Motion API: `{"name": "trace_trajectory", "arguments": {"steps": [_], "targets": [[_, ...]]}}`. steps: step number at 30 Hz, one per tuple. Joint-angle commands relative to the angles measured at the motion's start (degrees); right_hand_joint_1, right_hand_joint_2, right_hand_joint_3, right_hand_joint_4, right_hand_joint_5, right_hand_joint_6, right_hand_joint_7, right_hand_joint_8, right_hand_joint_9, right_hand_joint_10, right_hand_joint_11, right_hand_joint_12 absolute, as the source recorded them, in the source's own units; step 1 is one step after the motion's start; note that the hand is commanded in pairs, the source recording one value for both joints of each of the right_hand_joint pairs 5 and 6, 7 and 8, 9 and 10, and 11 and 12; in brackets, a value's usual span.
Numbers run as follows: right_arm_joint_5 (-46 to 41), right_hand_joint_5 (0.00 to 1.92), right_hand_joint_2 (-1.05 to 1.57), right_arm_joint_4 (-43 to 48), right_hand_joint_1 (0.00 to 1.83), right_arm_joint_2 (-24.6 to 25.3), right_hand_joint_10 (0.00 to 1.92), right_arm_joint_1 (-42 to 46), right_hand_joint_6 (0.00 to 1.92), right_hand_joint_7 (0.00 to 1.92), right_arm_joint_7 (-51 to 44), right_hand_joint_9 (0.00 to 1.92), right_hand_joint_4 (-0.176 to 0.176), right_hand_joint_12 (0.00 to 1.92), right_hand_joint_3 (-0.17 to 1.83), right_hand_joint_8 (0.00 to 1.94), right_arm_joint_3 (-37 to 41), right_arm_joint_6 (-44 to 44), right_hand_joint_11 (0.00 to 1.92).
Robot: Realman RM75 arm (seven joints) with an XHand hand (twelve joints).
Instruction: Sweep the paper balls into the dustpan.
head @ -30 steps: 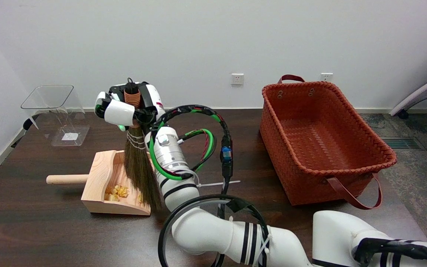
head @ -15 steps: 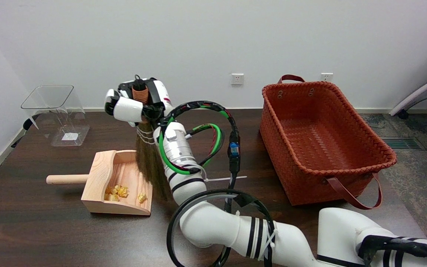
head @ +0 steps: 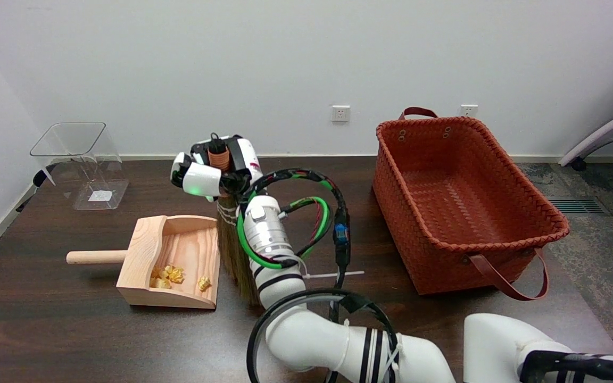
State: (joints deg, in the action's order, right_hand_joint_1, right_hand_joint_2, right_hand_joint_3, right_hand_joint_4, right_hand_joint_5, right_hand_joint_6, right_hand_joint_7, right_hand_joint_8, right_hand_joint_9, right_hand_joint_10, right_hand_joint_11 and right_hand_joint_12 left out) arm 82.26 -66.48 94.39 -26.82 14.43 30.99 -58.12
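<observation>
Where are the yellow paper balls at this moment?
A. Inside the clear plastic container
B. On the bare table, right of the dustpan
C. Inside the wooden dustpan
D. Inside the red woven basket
C: the paper balls lie on the floor of the wooden dustpan, near its front edge, while the right hand holds the broom just right of the dustpan.

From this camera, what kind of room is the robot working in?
Probably an office or lab room set up for testing: a dark wooden table against a plain white wall with power outlets, and an office chair's base at the far right.
</observation>
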Motion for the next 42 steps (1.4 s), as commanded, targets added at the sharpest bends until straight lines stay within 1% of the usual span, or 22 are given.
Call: {"name": "trace_trajectory", "arguments": {"steps": [1, 10, 14, 25, 30, 42], "targets": [[-2.1, 1.92, 0.39, 3.2, 1.16, 5.0, 1.92, 3.5, 1.92, 1.92, 0.2, 1.92, 0.000, 1.92, 1.49, 1.92, -0.1, -1.4, 1.92], [-2.1, 1.92, 0.41, 5.8, 1.15, 8.3, 1.92, 2.2, 1.92, 1.92, 0.2, 1.92, 0.000, 1.92, 1.46, 1.92, -0.2, -0.4, 1.92], [-2.1, 1.92, 0.42, 6.6, 1.15, 8.8, 1.92, 1.7, 1.92, 1.92, 0.2, 1.92, 0.000, 1.92, 1.45, 1.92, -0.3, 0.2, 1.92], [-1.5, 1.92, 0.43, 6.6, 1.14, 9.1, 1.92, 0.8, 1.92, 1.92, 0.9, 1.92, 0.000, 1.92, 1.44, 1.92, -0.3, 1.4, 1.92], [0.4, 1.92, 0.41, 5.2, 1.14, 8.4, 1.92, -0.9, 1.92, 1.92, 0.9, 1.92, 0.000, 1.92, 1.45, 1.92, -0.3, 1.7, 1.92], [-0.2, 1.92, 0.40, 5.1, 1.14, 8.7, 1.92, -4.5, 1.92, 1.92, 3.6, 1.92, 0.000, 1.92, 1.46, 1.92, 0.5, 4.2, 1.92]]}}
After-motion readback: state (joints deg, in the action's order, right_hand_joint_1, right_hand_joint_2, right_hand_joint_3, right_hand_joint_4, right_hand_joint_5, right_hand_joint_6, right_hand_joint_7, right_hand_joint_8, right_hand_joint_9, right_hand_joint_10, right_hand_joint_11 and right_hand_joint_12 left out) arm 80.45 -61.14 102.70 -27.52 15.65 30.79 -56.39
